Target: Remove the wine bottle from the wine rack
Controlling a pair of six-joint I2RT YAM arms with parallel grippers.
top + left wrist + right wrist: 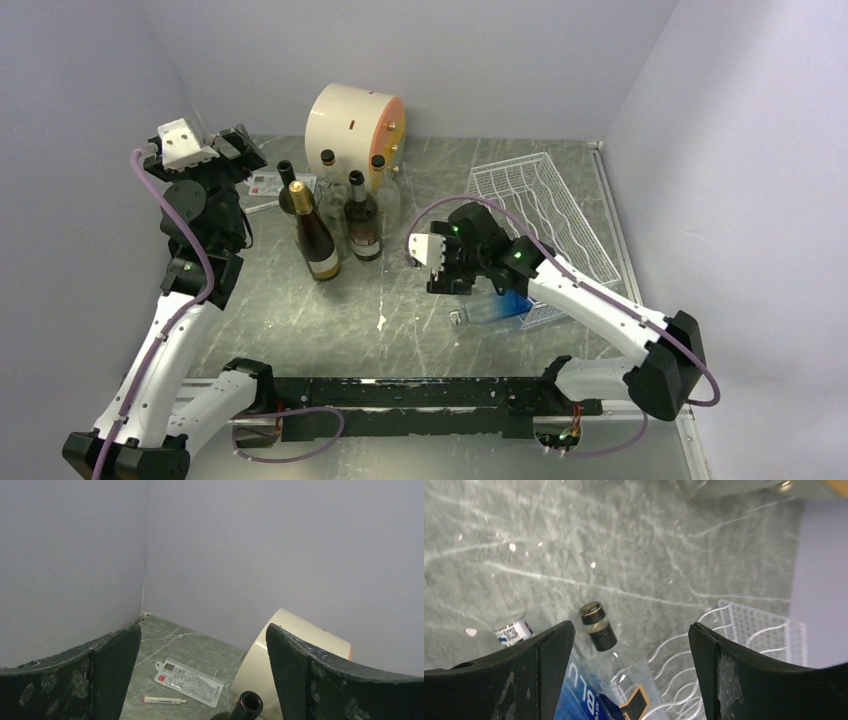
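The wine bottle (495, 308) is clear glass with a blue label and a black cap. It lies on its side at the near left corner of the white wire wine rack (545, 215), neck pointing left over the table. My right gripper (450, 280) hovers just above it, open. In the right wrist view the wine bottle (596, 627) runs between the two spread fingers (539, 680) without being clamped, and the wine rack's wavy wires (744, 630) show to its right. My left gripper (215, 150) is raised at the far left, open and empty.
Several upright bottles (345, 215) stand mid-table in front of a cream drum (355, 122) with an orange face. In the left wrist view a dark bottle mouth (248, 704), a plastic packet (190, 681) and a pen (162, 699) lie below the left gripper (202, 680). Walls close off the left, back and right.
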